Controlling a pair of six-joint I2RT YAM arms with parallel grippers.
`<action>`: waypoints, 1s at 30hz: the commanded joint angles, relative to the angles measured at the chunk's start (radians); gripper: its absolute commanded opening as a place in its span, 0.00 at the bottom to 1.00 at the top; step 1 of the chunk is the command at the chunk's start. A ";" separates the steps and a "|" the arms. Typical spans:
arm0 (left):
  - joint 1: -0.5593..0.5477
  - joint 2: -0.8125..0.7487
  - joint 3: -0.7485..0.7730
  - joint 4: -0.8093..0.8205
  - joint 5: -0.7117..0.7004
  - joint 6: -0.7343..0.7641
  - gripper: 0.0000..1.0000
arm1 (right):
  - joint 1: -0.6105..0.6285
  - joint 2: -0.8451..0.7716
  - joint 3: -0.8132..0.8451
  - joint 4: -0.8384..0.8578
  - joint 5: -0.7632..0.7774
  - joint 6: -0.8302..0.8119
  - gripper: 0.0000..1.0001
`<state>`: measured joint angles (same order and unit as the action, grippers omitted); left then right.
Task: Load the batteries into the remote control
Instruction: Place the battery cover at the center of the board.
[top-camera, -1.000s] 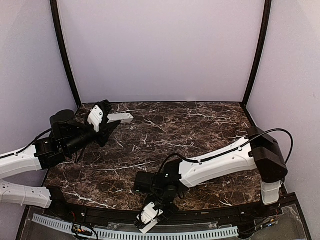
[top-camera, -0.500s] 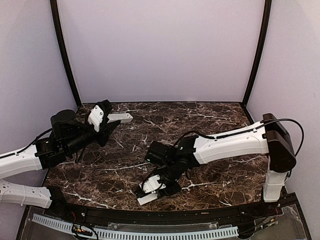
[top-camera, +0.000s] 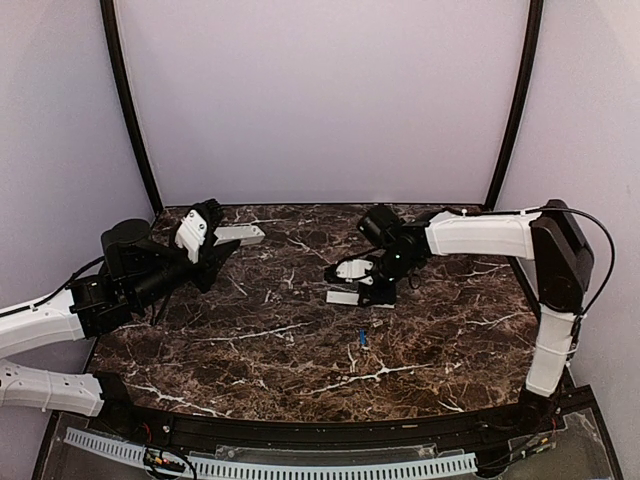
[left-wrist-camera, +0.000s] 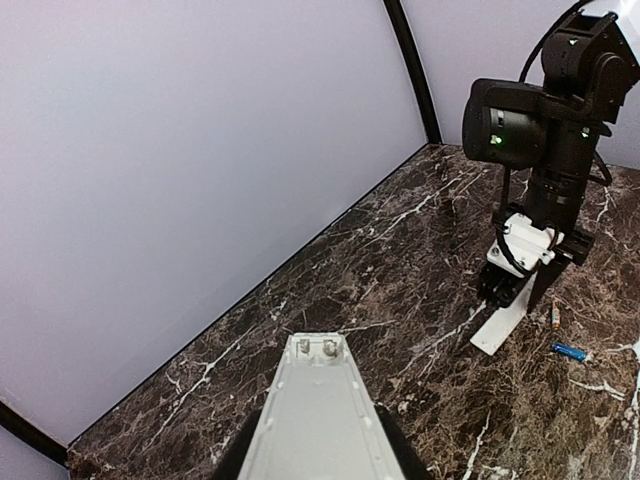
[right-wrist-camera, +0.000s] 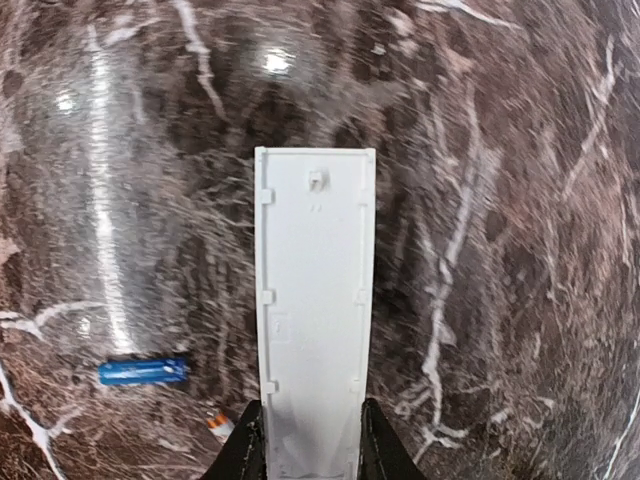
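Note:
My left gripper is shut on the remote control and holds it above the table's far left. In the left wrist view the remote control points away, its open bay and two metal contacts facing up, and the left gripper is mostly hidden under it. My right gripper is shut on a flat white cover strip over the table's middle. The right wrist view shows the cover strip between the fingers of the right gripper. A blue battery lies on the table. A second cell with an orange end lies beside it.
The dark marble table is walled by lilac panels at the back and sides, with black corner posts. A slotted white cable rail runs along the near edge. The right arm's long white link spans the back right.
The right arm has swung from the near edge up to the table's middle, carrying the cover strip with it. The left arm and the remote have stayed put.

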<state>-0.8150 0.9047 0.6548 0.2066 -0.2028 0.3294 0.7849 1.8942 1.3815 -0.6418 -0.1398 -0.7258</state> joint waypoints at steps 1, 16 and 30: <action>0.008 -0.001 -0.012 0.011 0.002 0.001 0.00 | -0.070 0.034 0.059 0.025 0.020 0.086 0.18; 0.008 0.025 -0.008 0.007 0.032 -0.017 0.00 | -0.196 0.001 -0.002 -0.002 0.065 0.523 0.18; 0.010 0.030 -0.003 0.001 0.054 -0.031 0.00 | -0.164 -0.139 -0.232 0.059 0.200 0.956 0.14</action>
<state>-0.8112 0.9367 0.6544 0.2066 -0.1677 0.3168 0.6189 1.7775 1.1790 -0.5987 -0.0021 0.0978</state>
